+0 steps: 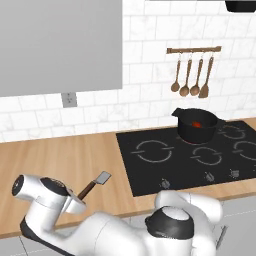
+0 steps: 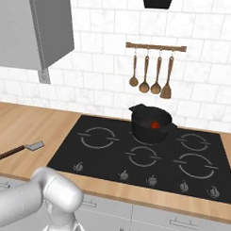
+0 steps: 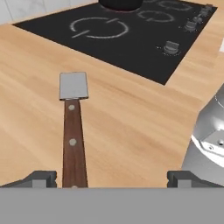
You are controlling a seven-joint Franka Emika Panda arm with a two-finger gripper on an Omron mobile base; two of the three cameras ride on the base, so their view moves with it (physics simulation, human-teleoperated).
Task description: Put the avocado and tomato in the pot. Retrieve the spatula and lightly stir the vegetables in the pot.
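Observation:
The spatula (image 3: pixel 73 127) lies flat on the wooden counter left of the cooktop, its silver blade (image 1: pixel 103 178) pointing toward the stove. My gripper (image 3: pixel 113 177) is open and low over the end of the brown handle (image 1: pixel 87 190), which sits between the fingers, nearer the left one, untouched. The black pot (image 1: pixel 197 125) stands on the back burner with the red tomato (image 2: pixel 155 124) inside. The avocado is hidden from every view.
The black cooktop (image 2: pixel 135 151) has a row of knobs (image 3: pixel 170 47) along its front edge. Wooden spoons (image 1: pixel 192 77) hang from a rail on the tiled wall. A grey cabinet (image 1: pixel 60 45) hangs above the counter (image 1: pixel 60 155).

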